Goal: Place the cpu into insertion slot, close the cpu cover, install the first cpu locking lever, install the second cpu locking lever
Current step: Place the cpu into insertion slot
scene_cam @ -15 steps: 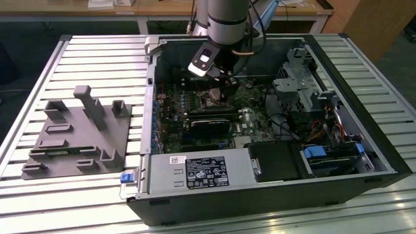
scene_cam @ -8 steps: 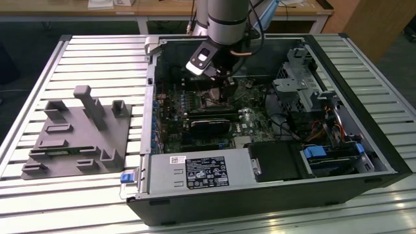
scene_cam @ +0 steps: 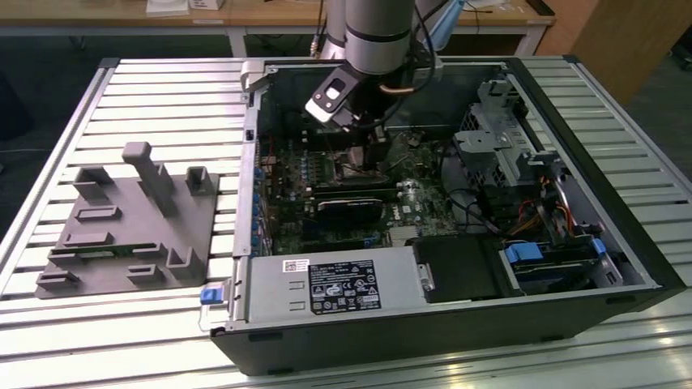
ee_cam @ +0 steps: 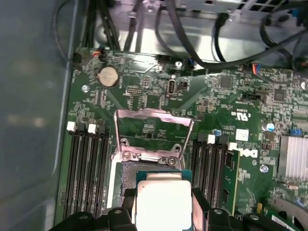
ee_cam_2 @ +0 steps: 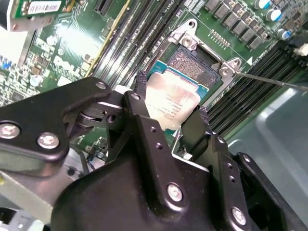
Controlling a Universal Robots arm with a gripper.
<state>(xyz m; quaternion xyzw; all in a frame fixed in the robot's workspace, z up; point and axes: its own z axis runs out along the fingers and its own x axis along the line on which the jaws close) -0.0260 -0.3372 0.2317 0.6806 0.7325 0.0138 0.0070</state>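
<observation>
The gripper (ee_cam_2: 171,107) is clenched on the cpu (ee_cam_2: 168,94) - one black finger (ee_cam_2: 139,113) on each of two opposite edges - and holds it tilted, close over the insertion slot (ee_cam_2: 195,62); whether the chip touches the socket I cannot tell. In the first wrist view the cpu (ee_cam: 163,204) hangs before the cpu cover (ee_cam: 153,115), which stands swung up from the socket's far edge with its cut-out centre showing the green motherboard (ee_cam: 144,91) behind. Memory slots (ee_cam: 86,168) flank the socket on both sides. In the exterior view the arm reaches down into the open computer case (scene_cam: 433,340) - toward the middle of the board.
</observation>
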